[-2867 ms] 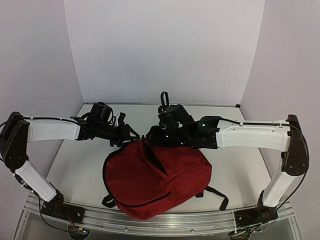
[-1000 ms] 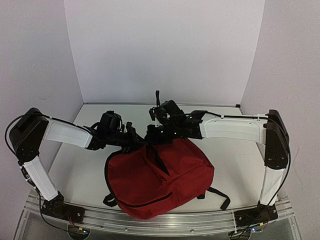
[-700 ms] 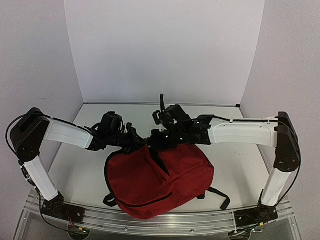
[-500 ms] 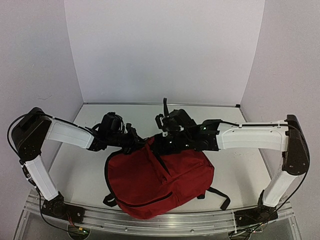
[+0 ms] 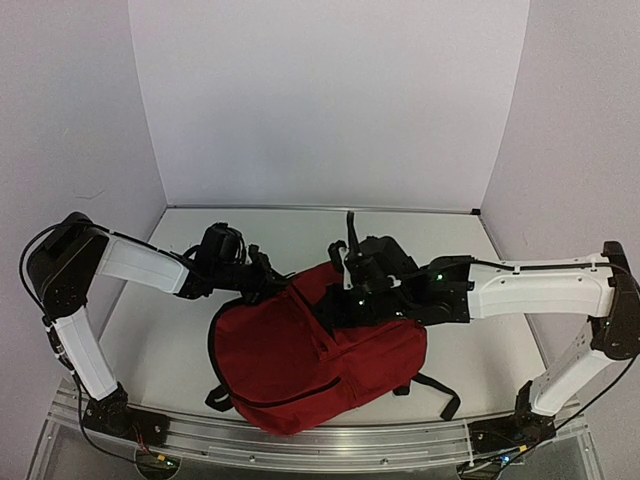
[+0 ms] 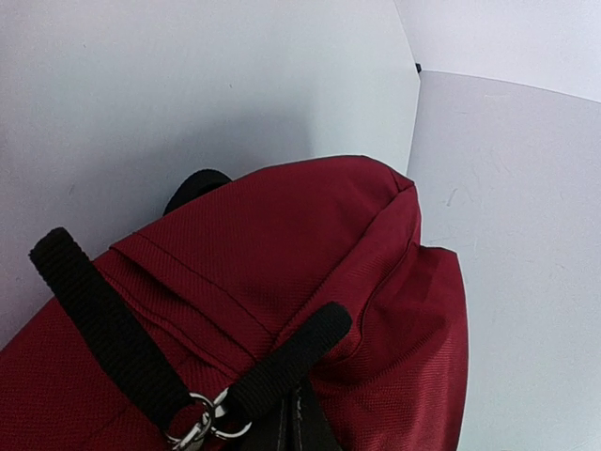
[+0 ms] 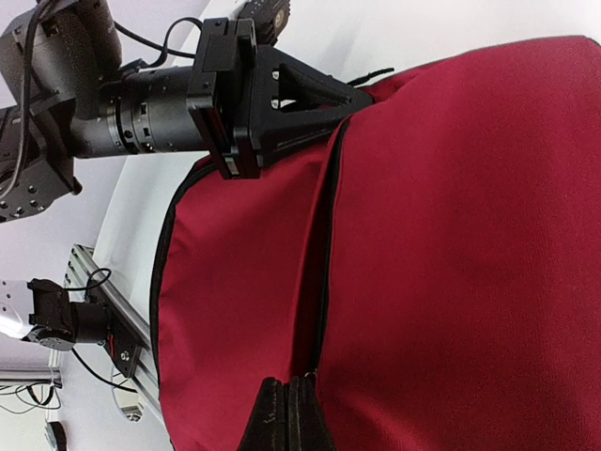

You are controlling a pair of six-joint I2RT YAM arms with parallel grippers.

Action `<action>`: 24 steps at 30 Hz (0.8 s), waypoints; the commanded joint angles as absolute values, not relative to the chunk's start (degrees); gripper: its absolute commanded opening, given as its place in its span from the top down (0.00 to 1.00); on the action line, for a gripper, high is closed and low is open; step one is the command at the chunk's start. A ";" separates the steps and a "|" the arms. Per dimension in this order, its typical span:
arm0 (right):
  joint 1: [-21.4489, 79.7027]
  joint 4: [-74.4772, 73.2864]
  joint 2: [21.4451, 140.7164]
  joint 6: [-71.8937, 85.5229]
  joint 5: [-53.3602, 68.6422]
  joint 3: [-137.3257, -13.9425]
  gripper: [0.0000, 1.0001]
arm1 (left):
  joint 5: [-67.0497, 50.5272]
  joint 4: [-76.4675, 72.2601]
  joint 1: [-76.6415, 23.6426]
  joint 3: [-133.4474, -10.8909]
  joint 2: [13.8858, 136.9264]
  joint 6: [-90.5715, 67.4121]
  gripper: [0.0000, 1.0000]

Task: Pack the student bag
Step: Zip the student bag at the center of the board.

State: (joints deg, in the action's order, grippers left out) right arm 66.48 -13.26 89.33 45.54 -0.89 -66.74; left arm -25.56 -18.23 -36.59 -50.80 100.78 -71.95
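The bag [image 5: 300, 370], dark red with black trim, lies flat on the table [image 5: 480, 310], near the front and centre in the overhead view, its top toward 12 o'clock and its bottom toward 6. One black strap [image 5: 438, 393] trails out at its 4 o'clock corner. The left gripper [image 5: 272, 286] reaches in from 9 o'clock to the bag's 11 o'clock corner, with its jaws pressed together. In its own wrist view the dark fingers [image 6: 315, 434] meet at the bottom edge against red cloth, just beside two black cord pulls [image 6: 113, 329] joined to small metal rings [image 6: 208, 423] (whether any cloth is pinched between the jaws I cannot tell). The right gripper [image 5: 338, 305] comes in from 3 o'clock and sits on the bag's upper part, near 1 o'clock, also closed tight. In its wrist view the fingers [image 7: 272, 421] meet right at a black zipper [image 7: 326, 254] that runs up the red cloth toward the left gripper's tip; what they hold, if anything, is hidden. The two grippers are near each other but apart.
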 commanded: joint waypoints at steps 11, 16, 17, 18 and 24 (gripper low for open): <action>68.16 -12.90 80.34 51.74 -2.24 -57.58 1.00 | -21.78 -15.95 -29.04 -61.21 105.80 -64.47 1.00; 69.04 -12.59 80.72 52.60 -2.04 -56.13 1.00 | -23.01 -15.91 -28.48 -63.13 107.22 -62.78 1.00; 69.17 -12.57 80.78 52.63 -2.10 -56.10 1.00 | -23.45 -15.91 -28.47 -63.54 107.53 -62.42 1.00; 69.25 -12.57 80.80 52.63 -2.19 -56.20 1.00 | -23.93 -15.93 -28.44 -63.88 107.79 -62.17 1.00; 69.26 -15.77 80.11 48.56 -5.72 -60.98 0.43 | -26.60 -13.13 -28.39 -65.33 105.90 -56.78 0.88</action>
